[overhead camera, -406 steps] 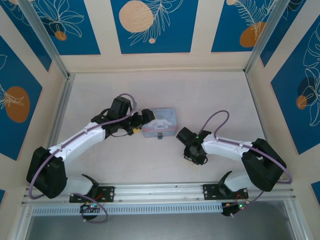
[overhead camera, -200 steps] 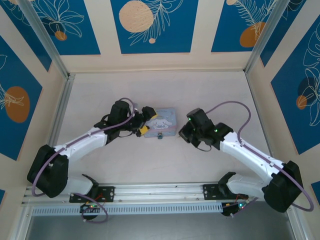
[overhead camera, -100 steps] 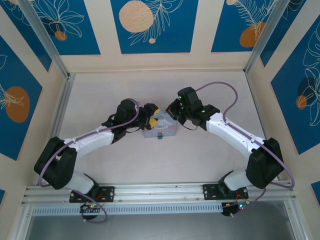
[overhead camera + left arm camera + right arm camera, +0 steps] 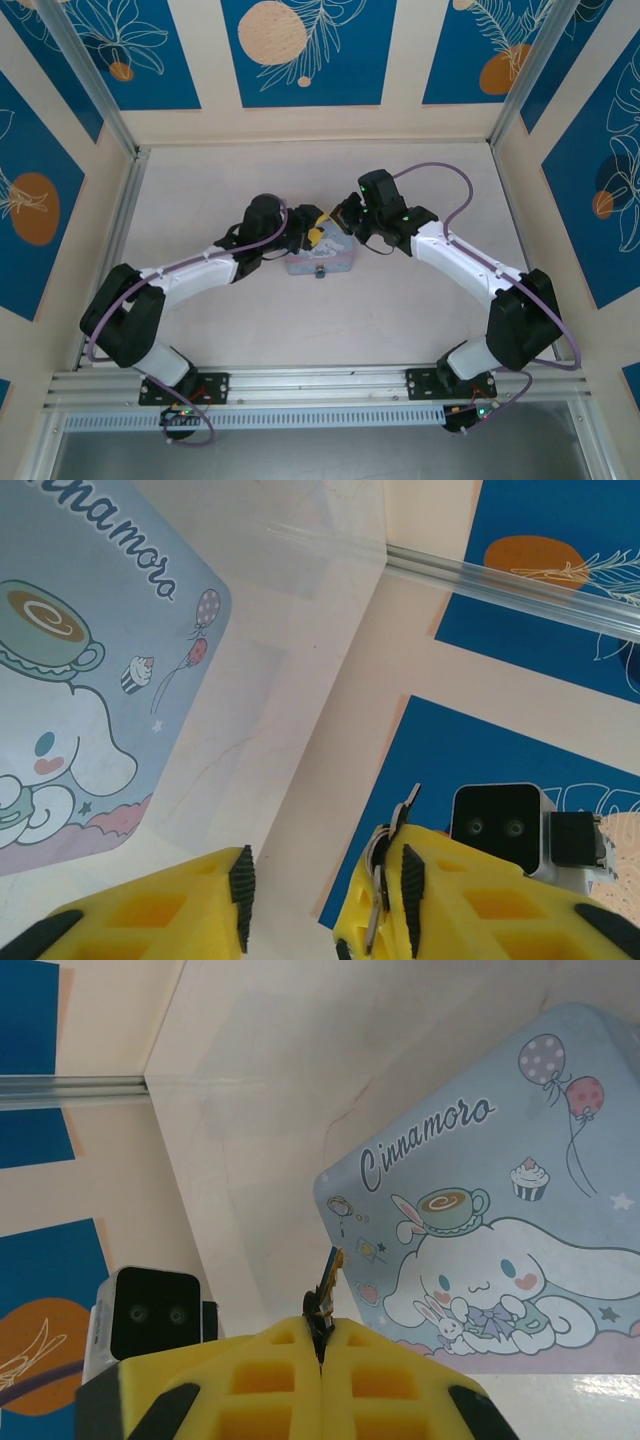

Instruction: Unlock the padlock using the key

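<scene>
Top view first: my left gripper point(image 4: 311, 235) is hanging over the pale blue box point(image 4: 335, 260) from 9 o'clock, my right gripper point(image 4: 339, 224) is meeting it from 2 o'clock, and the two are sitting close together above the lid. The padlock point(image 4: 320, 272) is sitting as a tiny dark speck at the box's 6 o'clock edge, right against its wall. Over to my left wrist: my yellow fingers point(image 4: 150, 925) are standing apart at a middling width, with the wall and my right gripper's fingertip showing between the pads and the box's printed lid lying off at 10 o'clock. A thin metal sliver point(image 4: 383, 880) is standing against the finger at 5 o'clock, and I can't tell whether that's touching me. Now my right wrist: my fingertips point(image 4: 285, 1360) are pressing tight together, pinching the key point(image 4: 327, 1275), which is poking straight up toward 12 o'clock, its tip just beside the box's left edge.
</scene>
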Controlling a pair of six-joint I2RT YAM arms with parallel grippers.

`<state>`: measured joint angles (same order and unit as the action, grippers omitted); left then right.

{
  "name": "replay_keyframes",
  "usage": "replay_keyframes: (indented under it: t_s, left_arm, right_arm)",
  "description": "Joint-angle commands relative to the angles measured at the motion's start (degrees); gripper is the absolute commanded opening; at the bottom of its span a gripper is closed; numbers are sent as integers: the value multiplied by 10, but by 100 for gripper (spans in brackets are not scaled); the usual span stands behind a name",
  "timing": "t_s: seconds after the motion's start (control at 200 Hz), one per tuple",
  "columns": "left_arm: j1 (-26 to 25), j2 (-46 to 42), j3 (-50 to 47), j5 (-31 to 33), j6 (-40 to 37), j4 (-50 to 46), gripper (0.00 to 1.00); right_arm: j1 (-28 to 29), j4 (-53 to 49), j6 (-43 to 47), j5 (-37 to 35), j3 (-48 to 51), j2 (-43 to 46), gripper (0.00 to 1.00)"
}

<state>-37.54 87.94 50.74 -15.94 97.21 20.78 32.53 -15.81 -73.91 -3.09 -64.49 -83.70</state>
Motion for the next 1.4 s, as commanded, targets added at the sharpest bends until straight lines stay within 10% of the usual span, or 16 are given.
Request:
replay_keyframes:
  t_s: [0.0,0.995,1.205,1.395]
  left_arm:
    - [-8,0,15,15,5,12,42]
    - [-19,-16,15,29,-26,-26,0]
    - [19,-8,94,-83,-330,-122,0]
    - [36,26,203,-218,-589,-247,0]
  right_arm:
    - [-4,8,-4,12,9,6,0]
    - [-22,-5,2,13,29,13,9]
    - [-107,11,73,84,83,87,47]
    - [-168,75,197,284,79,63,46]
